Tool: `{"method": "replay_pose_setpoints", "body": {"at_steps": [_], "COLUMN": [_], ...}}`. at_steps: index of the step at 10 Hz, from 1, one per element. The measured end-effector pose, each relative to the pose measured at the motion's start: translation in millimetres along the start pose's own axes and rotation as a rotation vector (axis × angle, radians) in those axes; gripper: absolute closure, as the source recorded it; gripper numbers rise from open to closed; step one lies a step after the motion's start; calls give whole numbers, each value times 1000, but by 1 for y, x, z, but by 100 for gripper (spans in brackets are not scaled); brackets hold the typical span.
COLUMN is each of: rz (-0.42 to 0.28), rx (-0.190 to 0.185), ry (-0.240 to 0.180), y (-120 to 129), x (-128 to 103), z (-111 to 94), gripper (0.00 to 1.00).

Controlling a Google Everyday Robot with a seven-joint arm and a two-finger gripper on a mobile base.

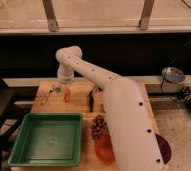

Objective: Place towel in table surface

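Dark glass panels and a pale ledge run behind a wooden table (79, 102) where the white robot arm (114, 100) reaches from the lower right up and over toward the far left corner. Its pincer (53, 90) hangs low over that far left part of the table, near a small orange object (67, 95) lying just to its right; whether the pincer is spread or pressed together cannot be told, and the towel cannot be made out anywhere with certainty. A green tray (48, 138) sits at the near left of the table. Between the tray and the arm lie a dark bunch of grapes (98, 127) and, nearer the front edge, a red-orange item (104, 150). A dark slim tool (91, 100) rests close to the arm's middle. Off to the right, a metal bowl (172, 75) stands apart on the ledge.
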Motion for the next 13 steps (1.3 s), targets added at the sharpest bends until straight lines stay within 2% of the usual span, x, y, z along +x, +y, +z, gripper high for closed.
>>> {"method": "replay_pose_setpoints", "body": {"at_steps": [3, 5, 7, 9, 11, 13], "rz": [66, 121, 174, 192, 202, 186], "rx": [40, 36, 19, 12, 5, 3], "ry": [4, 2, 3, -2, -2, -8], "y": [12, 20, 28, 25, 14, 3], "x": [30, 46, 69, 72, 82, 79], "z": [-23, -19, -2, 13, 27, 33], "gripper": [100, 99, 82, 63, 40, 25]}}
